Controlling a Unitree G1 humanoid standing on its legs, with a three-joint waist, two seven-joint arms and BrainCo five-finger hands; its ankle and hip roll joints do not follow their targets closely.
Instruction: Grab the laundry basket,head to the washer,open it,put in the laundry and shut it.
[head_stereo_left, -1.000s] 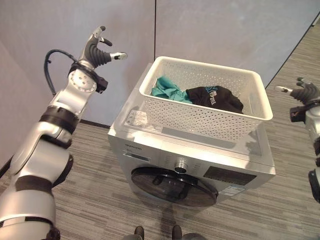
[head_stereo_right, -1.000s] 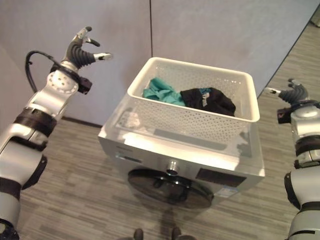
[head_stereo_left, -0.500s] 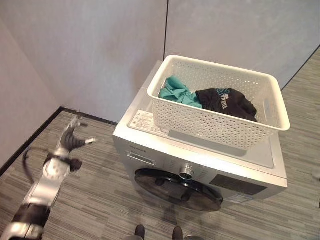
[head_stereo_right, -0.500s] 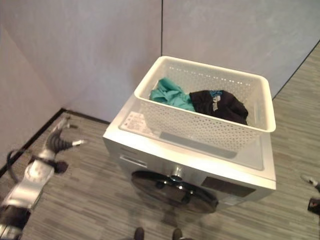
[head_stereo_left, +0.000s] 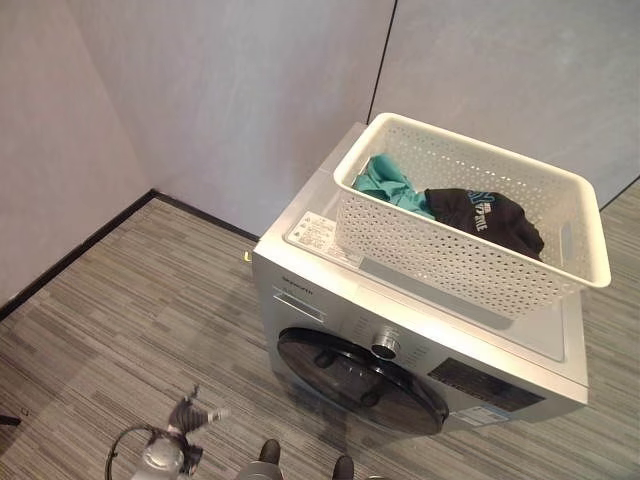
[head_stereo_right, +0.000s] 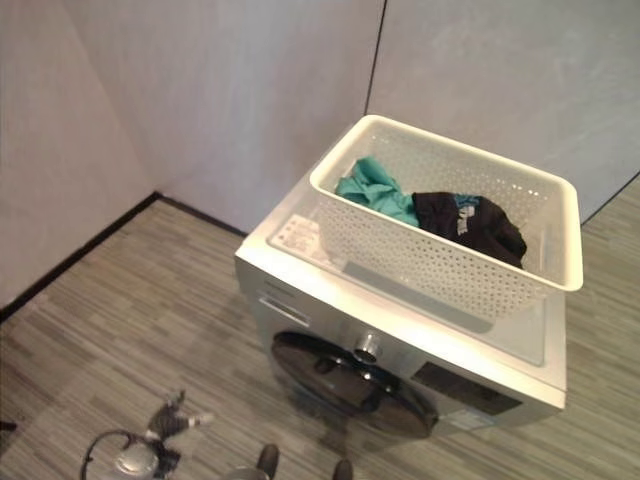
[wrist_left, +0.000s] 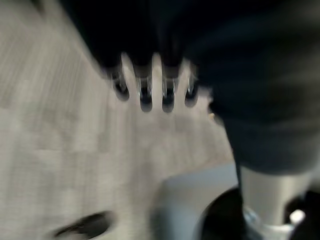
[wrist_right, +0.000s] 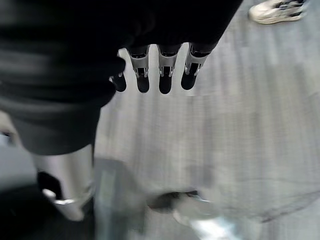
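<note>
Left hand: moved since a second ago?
Yes. The left hand has dropped from above the washer's top to below it, empty.

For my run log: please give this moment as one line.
basket: on washer | laundry: inside basket | door: shut | left robot hand: low, open, empty

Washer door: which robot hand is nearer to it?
Probably left: the left hand hangs over the floor, left of the washer door, apart. The right hand hangs over floor, distance unclear.
</note>
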